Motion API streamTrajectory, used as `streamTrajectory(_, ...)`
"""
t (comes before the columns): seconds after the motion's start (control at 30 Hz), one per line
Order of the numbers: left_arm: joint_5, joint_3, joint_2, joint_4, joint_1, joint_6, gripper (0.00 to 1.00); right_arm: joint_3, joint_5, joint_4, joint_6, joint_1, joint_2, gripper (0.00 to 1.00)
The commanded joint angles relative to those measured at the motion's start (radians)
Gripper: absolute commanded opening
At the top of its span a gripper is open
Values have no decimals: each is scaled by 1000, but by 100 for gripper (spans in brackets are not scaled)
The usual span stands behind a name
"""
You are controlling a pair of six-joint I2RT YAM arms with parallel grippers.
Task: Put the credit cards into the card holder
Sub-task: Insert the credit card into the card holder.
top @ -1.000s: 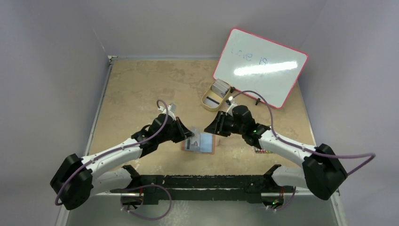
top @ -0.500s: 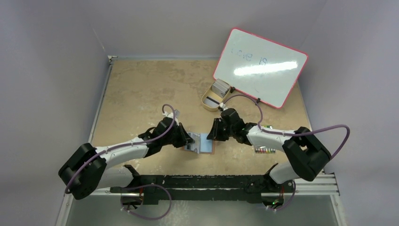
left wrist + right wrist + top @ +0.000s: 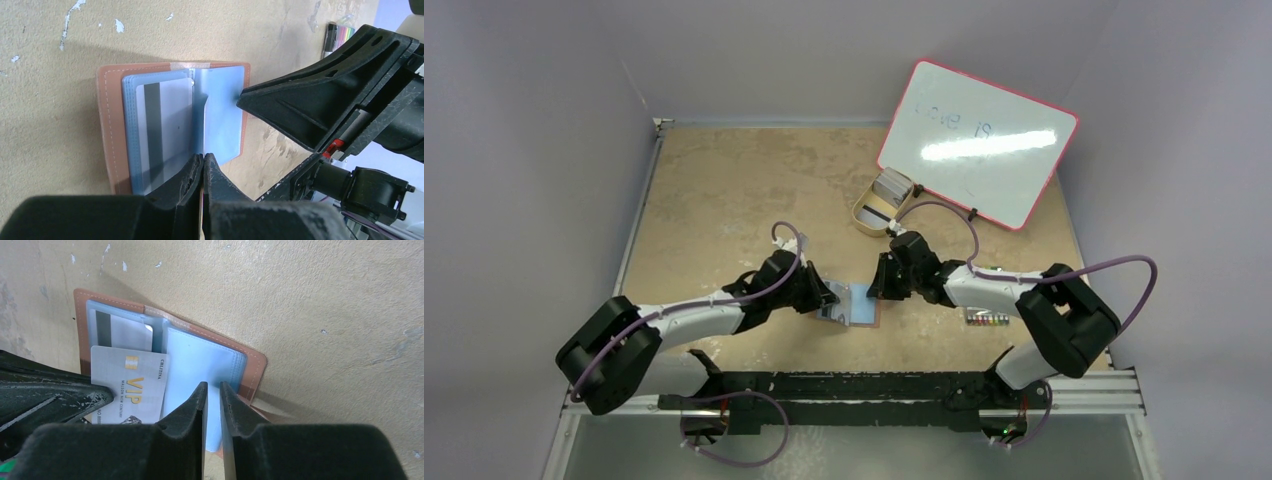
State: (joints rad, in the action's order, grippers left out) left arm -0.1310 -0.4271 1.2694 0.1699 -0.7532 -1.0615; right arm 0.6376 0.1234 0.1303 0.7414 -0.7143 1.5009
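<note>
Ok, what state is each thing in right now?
card holder: open, lying flat, pockets up.
striped card: seated in a left pocket.
VIP card: over the left half, not in a pocket.
left gripper: shut on the VIP card.
right gripper: shut on the card holder's right blue sleeve.
tray: holding spare cards.
whiteboard: faint writing on it.

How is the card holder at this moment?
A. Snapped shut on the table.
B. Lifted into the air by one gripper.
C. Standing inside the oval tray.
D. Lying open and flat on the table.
D: the card holder lies spread open on the table, with its light blue sleeves facing up.
</note>
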Motion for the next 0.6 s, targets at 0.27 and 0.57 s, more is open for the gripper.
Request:
streamTrajectory(0.27, 52, 1, 51, 54, -1, 61, 0, 6, -37, -22, -20, -5, 11, 17)
streamTrajectory(0.57, 96, -5, 65, 66, -1, 69, 0, -19, -46, -5, -4, -8, -1, 16)
